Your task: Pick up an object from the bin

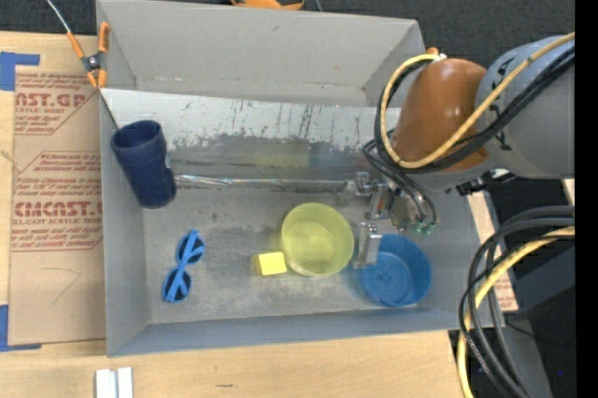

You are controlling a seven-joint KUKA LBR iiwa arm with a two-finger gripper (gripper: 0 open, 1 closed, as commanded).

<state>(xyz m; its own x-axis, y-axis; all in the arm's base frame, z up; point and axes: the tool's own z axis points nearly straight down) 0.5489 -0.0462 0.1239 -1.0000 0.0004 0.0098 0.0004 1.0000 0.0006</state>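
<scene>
Scene: I am watching from above as the robot arm (537, 106) reaches in from the right over the grey metal bin (252, 50). Its rounded orange wrist cover (444, 111) is looped with yellow and black cables.
Claw: the claw (371, 242) is low in the bin's front right part, close above the floor. Its tip is at the seam between two round cups.
Claw state: from this angle I cannot tell how far open it is, or whether it has hold of anything. The wrist hardware hides the working end.
Nearest things: the pale yellow-green plastic cup (316, 242) stands mouth up just beside the claw, toward the middle of the bin. The round blue plastic cup (400, 275) stands mouth up on the claw's other side, toward the right wall. The two rims are close together, and I cannot tell whether they touch.
Beside the yellow-green cup: a small yellow square block (272, 264) lies flat on the floor, just off that cup's left rim.
Front left: a pair of blue plastic toy glasses (183, 267) lies well apart from the claw.
Left wall: a dark blue plastic tumbler (143, 161) lies tipped on its side against the wall, its open mouth toward the back corner.
</scene>
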